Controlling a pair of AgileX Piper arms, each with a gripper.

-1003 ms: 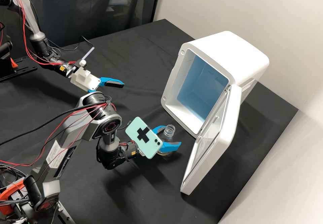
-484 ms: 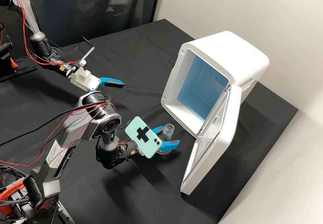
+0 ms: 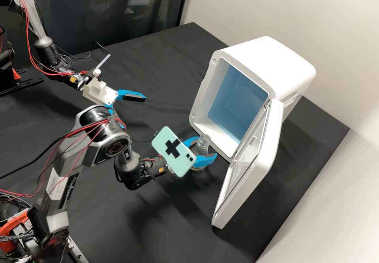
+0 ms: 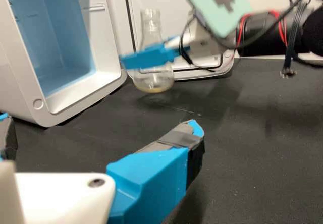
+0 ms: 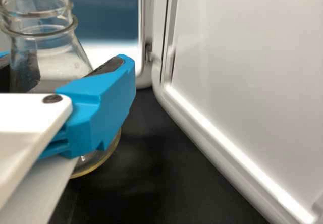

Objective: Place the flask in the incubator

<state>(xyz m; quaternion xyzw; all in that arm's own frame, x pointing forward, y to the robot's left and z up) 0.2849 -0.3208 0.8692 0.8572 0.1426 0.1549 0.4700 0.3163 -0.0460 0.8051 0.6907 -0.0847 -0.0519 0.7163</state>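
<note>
The clear glass flask [image 3: 202, 143] hangs a little above the bench, just in front of the lower lip of the white incubator [image 3: 268, 69]. My right gripper [image 3: 201, 153] is shut on the flask's body, with a mint phone mounted on its wrist. In the right wrist view the flask [image 5: 43, 47] sits between the blue fingers [image 5: 98, 110]. The incubator's door [image 3: 252, 164] stands open to the right, showing the blue inside. My left gripper [image 3: 132, 97] stands open and holds nothing, farther back left. In the left wrist view I see the flask [image 4: 150, 67] off the bench beside the incubator [image 4: 65, 42].
The open door [image 5: 242, 82] stands close on the right of the flask. The bench's right edge [image 3: 316, 164] runs just behind the incubator. Red and black cables trail along both arms at the left.
My right gripper has carried the flask up and forward, from the bench toward the incubator's opening. The left arm has shifted only slightly.
</note>
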